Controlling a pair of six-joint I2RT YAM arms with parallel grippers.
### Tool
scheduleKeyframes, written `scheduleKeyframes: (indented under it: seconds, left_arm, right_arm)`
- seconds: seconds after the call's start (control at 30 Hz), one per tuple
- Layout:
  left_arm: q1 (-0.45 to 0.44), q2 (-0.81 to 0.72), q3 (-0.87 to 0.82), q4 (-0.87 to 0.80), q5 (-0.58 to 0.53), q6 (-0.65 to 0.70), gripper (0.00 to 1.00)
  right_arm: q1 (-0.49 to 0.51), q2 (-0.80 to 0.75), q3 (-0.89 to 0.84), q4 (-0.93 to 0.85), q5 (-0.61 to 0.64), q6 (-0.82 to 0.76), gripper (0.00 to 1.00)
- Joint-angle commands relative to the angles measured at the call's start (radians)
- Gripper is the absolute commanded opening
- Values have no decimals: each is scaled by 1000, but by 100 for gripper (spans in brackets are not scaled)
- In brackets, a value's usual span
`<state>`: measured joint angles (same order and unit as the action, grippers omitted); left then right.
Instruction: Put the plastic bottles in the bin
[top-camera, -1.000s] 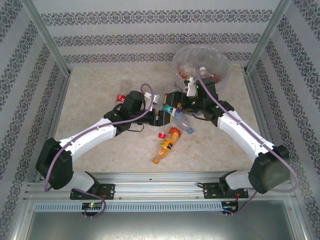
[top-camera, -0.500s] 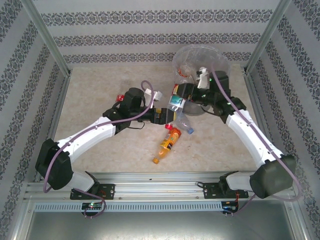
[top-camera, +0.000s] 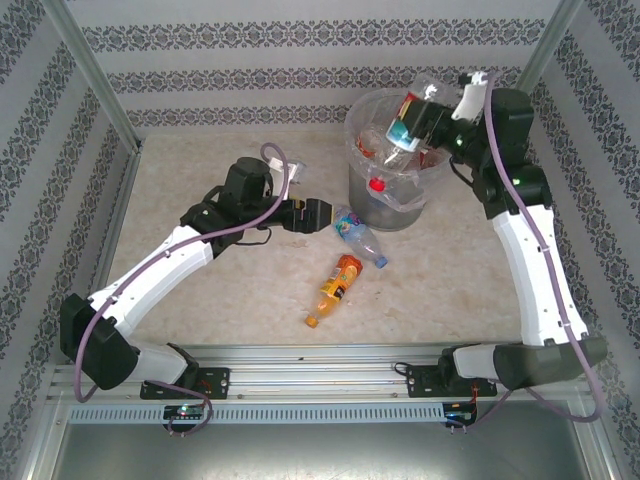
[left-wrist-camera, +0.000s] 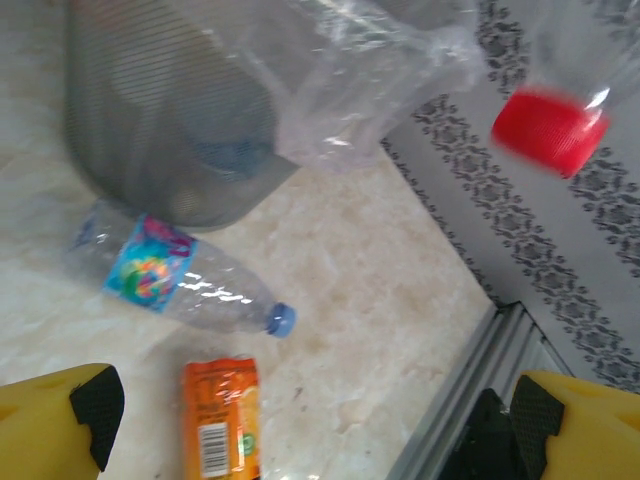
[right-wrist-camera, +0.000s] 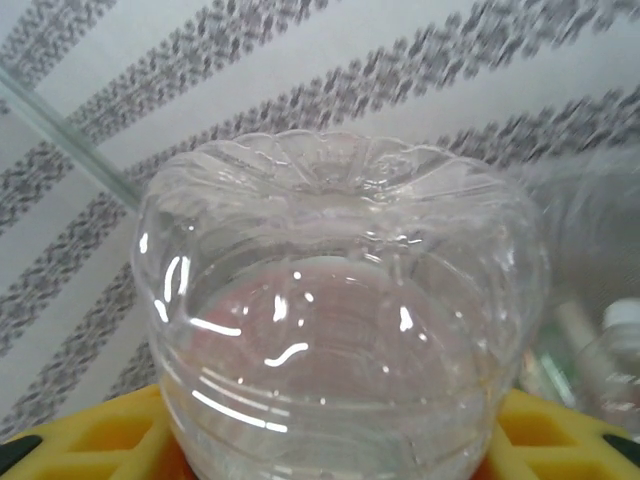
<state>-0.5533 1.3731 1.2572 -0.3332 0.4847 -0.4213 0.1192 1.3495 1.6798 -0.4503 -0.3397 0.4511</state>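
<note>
One clear bottle (top-camera: 405, 122) hangs steeply above the bin (top-camera: 372, 208), red cap (top-camera: 377, 184) lowest, pinched by the raised right gripper (top-camera: 432, 108); left gripper (top-camera: 322, 215) spread wide.

Red cap (left-wrist-camera: 548, 128) is a blur, orange bottle (left-wrist-camera: 221, 415) runs off the bottom edge, bin (left-wrist-camera: 150, 120) cropped up top

Patterned striped walls (top-camera: 300, 60), beige marbled tabletop (top-camera: 450, 290)

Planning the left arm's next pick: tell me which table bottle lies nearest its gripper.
The clear bottle with the blue cap, right beside the left gripper; the orange bottle lies farther off.
</note>
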Motion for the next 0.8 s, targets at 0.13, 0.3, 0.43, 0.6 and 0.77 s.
scheduleKeyframes:
  seconds: [0.13,0.3,0.43,0.6,0.77]
  left_arm:
    - [55,-51,5,-98,-42,63,100]
    - [80,-71,-14,-115,-44,68,100]
    - [87,-63,-25,-109,-43,66,100]
    - [90,-57,-31,-108,-48,60,100]
    - [90,-60,-54,-110,-59,55,100]
  right_arm:
    - [-96,187,157,-62,124,-68,52]
    - [-124,268,212,-51,179,-75,50]
    - [-127,342,244,-24,274,-73,50]
    - [-129,431,301,33,299,8,50]
    - [-126,502,342,99,284,108,50]
